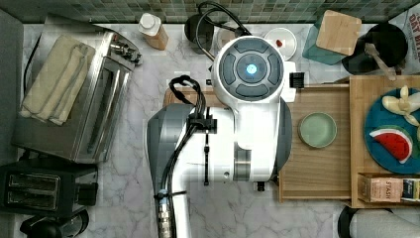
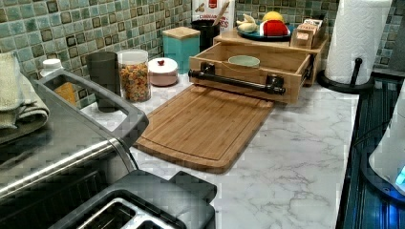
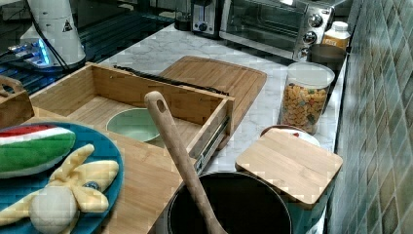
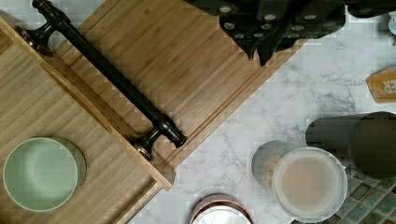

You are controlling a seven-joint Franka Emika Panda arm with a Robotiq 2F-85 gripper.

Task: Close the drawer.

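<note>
The drawer (image 2: 250,71) stands pulled out from its cabinet (image 2: 279,43), with a bowl (image 2: 243,61) inside it. In the left view, a cutting board (image 2: 205,124) lies on the counter (image 2: 296,162) directly before the drawer's handle (image 2: 236,81). To the left view's left of the board stands a cereal jar (image 2: 134,75), with a toaster oven (image 2: 57,148) nearer the camera.

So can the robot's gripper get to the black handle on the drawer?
Probably yes. The handle sticks out from the open drawer over the cutting board, with nothing lying on the board before it, and the gripper hangs above that board.
</note>
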